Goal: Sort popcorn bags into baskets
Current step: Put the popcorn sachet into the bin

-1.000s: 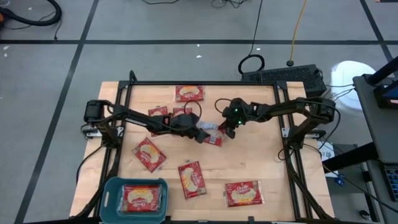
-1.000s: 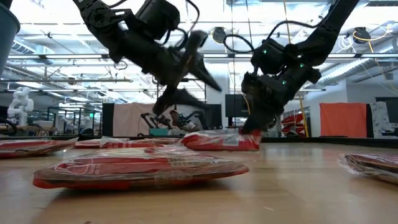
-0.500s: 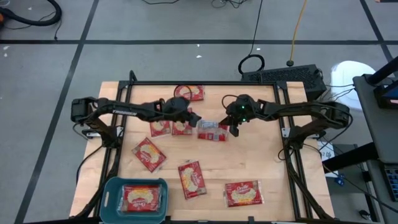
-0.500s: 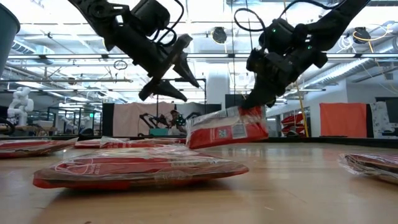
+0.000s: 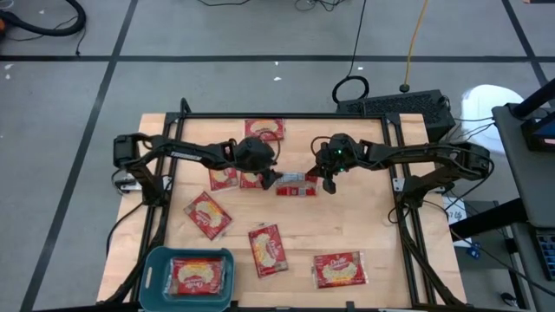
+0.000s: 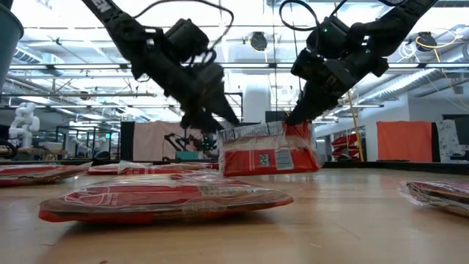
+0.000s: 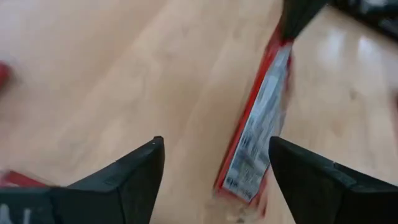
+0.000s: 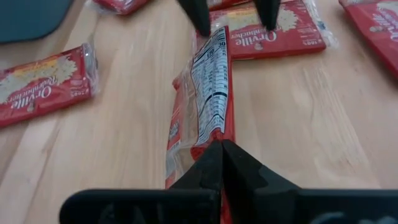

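A glossy, crinkled red popcorn bag (image 5: 297, 184) stands on edge at the frame's centre, white nutrition panel showing, its bottom edge touching the pale wood table (image 5: 381, 234). The right gripper (image 5: 329, 184) is pressed together, pinching its top edge. The left gripper (image 5: 270, 179) is spread just beside its other end. I count six more flat packets loose on the table, plus one inside the smooth teal basket (image 5: 153, 277) at lower left.

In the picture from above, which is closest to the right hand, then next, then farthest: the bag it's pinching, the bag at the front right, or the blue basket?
1. The pinched bag, in the right hand, mid-table.
2. The front-right bag.
3. The blue basket, front-left corner.
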Robot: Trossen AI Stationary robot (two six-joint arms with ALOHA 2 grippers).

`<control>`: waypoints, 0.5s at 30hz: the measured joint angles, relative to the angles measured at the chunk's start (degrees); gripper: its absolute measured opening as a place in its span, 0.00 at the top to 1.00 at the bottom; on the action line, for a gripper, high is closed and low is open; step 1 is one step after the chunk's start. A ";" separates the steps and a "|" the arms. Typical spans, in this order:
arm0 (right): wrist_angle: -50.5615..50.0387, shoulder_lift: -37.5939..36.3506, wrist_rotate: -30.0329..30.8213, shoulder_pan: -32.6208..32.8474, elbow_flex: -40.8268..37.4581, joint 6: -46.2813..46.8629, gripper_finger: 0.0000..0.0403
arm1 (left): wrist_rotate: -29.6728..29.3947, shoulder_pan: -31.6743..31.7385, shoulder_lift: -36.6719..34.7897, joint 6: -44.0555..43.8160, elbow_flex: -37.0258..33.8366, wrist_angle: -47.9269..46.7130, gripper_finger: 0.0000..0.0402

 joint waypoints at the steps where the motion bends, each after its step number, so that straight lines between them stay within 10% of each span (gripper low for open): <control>1: -0.04 0.00 -0.02 0.00 0.00 -0.28 1.00 | 0.49 0.01 0.82 -0.08 -0.02 -0.11 0.29; 9: 0.00 0.00 0.01 -0.04 0.00 -1.47 1.00 | 9.58 -1.11 6.79 -3.99 -0.03 6.12 0.33; 15: 1.03 0.00 -1.54 -0.09 0.00 -1.57 1.00 | 9.51 -2.72 7.62 -3.08 -0.02 9.61 0.66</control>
